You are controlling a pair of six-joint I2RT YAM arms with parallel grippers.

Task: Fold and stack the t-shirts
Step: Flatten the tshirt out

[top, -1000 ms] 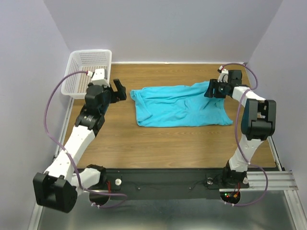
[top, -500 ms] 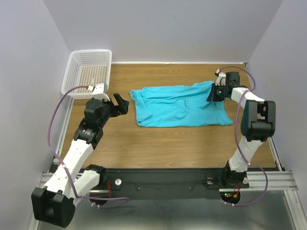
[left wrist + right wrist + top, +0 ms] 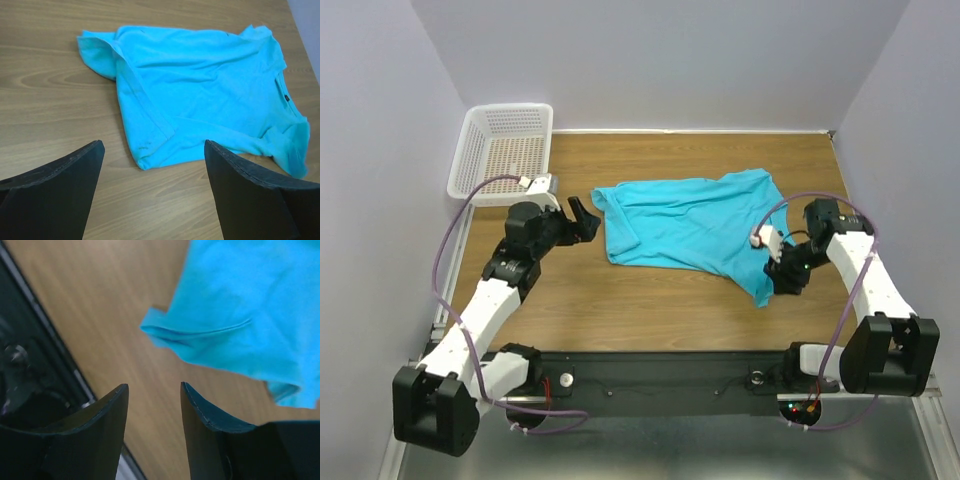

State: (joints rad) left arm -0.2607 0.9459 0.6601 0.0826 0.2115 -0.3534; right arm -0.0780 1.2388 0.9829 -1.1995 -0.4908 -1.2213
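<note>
Right, the shirt (image 3: 690, 225) lies rumpled on the table (image 3: 670, 300) between my left gripper (image 3: 584, 216) and right gripper (image 3: 782, 280) — both parted, holding nothing — so I aim low and pinch one clean edge layer each side.

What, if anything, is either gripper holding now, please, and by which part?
Nothing is held. The left gripper and the right gripper are both open, and the shirt lies loose on the table in front of them.

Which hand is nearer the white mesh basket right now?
Left. The left hand is over the table just near-right of the white mesh basket, beside the turquoise t-shirt's left edge; the right hand is across the table at the shirt's near right corner.
</note>
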